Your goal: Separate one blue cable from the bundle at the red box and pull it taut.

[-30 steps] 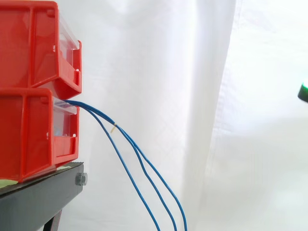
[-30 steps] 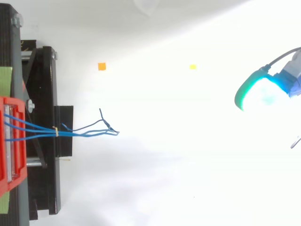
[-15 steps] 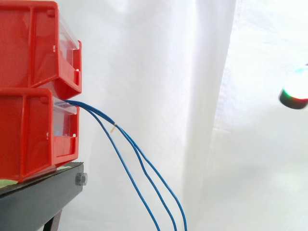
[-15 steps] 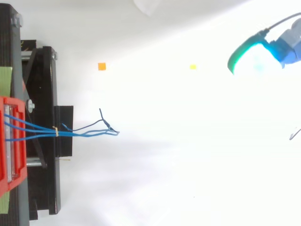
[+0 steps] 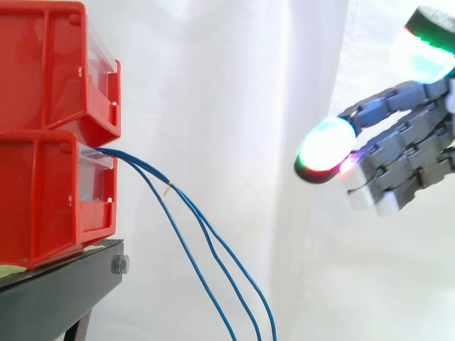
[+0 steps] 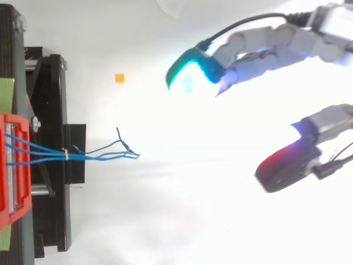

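Note:
Several blue cables [image 5: 206,241] leave the lower red bin [image 5: 50,195] and hang down to the right, tied together by a small yellow band [image 5: 168,187]. From above, the blue cables [image 6: 94,155] run right from the red bin [image 6: 14,171] and end in a loose tangle. My hand [image 5: 405,163] comes in from the right, well clear of the cables and level with the lower bin's top. Its fingers [image 6: 265,44] are stretched out toward the bins and the thumb [image 6: 289,165] stands wide apart. The hand is open and holds nothing.
A second red bin [image 5: 53,67] is stacked on the lower one, both on a black stand [image 5: 57,295]. A white curtain hangs behind. A small orange marker [image 6: 119,78] lies on the white floor beyond the stand.
The hand has moved left toward the bins, from just a glowing fingertip at the right edge to fingers and thumb well in view. The cables have not moved.

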Controlling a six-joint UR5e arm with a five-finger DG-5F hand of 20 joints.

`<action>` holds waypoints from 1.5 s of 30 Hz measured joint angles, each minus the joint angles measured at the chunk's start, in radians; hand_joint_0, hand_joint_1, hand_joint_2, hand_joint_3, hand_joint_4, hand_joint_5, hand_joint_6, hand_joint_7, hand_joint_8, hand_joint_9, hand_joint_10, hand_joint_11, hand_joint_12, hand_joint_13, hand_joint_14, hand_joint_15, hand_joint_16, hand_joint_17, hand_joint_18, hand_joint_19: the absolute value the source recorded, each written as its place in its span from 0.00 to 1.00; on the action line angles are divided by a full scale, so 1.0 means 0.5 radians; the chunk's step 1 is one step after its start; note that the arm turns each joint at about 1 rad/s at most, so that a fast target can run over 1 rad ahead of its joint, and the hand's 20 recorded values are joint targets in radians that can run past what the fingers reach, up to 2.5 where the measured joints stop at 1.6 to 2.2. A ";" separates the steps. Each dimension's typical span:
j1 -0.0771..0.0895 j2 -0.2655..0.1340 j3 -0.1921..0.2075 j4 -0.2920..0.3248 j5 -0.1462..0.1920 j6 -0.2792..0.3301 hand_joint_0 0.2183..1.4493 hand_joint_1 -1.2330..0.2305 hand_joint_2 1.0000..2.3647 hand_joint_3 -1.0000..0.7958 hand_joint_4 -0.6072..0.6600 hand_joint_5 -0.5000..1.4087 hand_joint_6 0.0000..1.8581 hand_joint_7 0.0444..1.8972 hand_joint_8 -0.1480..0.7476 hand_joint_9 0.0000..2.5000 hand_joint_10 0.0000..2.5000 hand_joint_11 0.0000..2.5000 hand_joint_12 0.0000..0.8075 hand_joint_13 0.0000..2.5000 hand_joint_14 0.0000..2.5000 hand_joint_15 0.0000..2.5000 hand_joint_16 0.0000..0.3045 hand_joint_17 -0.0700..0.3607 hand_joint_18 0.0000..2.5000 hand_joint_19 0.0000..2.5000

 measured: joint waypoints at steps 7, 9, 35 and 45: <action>0.008 -0.086 0.087 0.064 0.002 -0.281 0.27 0.41 0.00 0.28 0.69 0.16 0.27 0.36 0.48 0.25 0.00 0.12 0.43 0.25 0.00 0.13 0.16 0.41 0.20 0.21; 0.007 -0.088 0.089 0.091 0.013 -0.373 0.27 0.41 0.00 0.28 0.69 0.16 0.27 0.36 0.49 0.26 0.00 0.12 0.43 0.25 0.00 0.13 0.16 0.41 0.20 0.21; 0.021 -0.316 0.116 0.452 0.039 -0.693 0.27 0.41 0.00 0.28 0.70 0.16 0.27 0.36 0.49 0.26 0.00 0.13 0.44 0.26 0.01 0.14 0.16 0.42 0.21 0.22; 0.022 -0.373 0.121 0.540 0.034 -0.694 0.27 0.41 0.00 0.28 0.71 0.17 0.27 0.36 0.49 0.26 0.00 0.13 0.44 0.26 0.01 0.14 0.16 0.42 0.22 0.22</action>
